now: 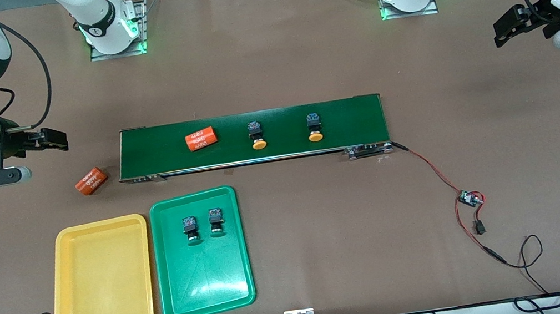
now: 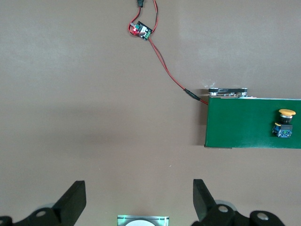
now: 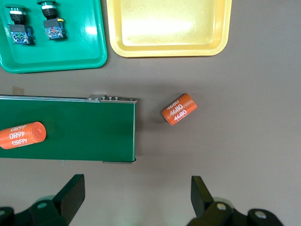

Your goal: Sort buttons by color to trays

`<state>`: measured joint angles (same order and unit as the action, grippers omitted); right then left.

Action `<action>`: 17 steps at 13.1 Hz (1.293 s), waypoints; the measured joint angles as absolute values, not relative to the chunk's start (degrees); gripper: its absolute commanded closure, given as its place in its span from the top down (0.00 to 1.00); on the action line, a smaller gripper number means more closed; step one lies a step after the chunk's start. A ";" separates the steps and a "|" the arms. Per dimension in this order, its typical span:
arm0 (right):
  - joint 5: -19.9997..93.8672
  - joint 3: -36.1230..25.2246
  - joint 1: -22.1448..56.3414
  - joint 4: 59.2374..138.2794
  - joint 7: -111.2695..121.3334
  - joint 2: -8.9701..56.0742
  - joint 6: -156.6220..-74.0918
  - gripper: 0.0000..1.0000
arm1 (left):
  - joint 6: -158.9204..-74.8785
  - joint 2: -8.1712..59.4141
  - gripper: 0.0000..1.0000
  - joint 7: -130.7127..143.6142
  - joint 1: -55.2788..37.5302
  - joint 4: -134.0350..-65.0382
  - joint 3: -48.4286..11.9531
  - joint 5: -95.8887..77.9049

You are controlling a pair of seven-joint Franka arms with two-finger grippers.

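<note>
Two yellow-capped buttons (image 1: 257,135) (image 1: 315,128) lie on the dark-green conveyor belt (image 1: 352,117); one also shows in the left wrist view (image 2: 283,125). Two green-capped buttons (image 1: 190,230) (image 1: 216,221) lie in the green tray (image 1: 204,281), and also show in the right wrist view (image 3: 19,26) (image 3: 51,23). The yellow tray (image 1: 101,286) beside it holds nothing. My right gripper (image 1: 50,140) is open and empty over bare table off the right arm's end of the belt. My left gripper (image 1: 509,28) is open and empty over bare table off the left arm's end.
One orange "4680" cylinder (image 1: 201,138) lies on the belt; another (image 1: 91,181) lies on the table off the belt's end. A small circuit board (image 1: 469,199) with red wires lies toward the left arm's end. Cables run along the table edge nearest the front camera.
</note>
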<state>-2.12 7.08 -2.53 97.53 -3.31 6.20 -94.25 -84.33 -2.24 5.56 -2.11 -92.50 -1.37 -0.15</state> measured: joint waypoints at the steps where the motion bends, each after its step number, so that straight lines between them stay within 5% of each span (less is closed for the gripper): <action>1: -2.12 7.08 -2.53 97.53 -3.31 6.20 -94.24 1.00 | -84.33 -2.19 1.00 5.55 -2.10 -92.41 -1.37 -0.14; 17: 0.56 7.72 -2.43 97.78 -3.32 7.01 -94.27 1.00 | -84.27 -1.75 1.00 5.43 -1.78 -91.61 -1.60 -0.15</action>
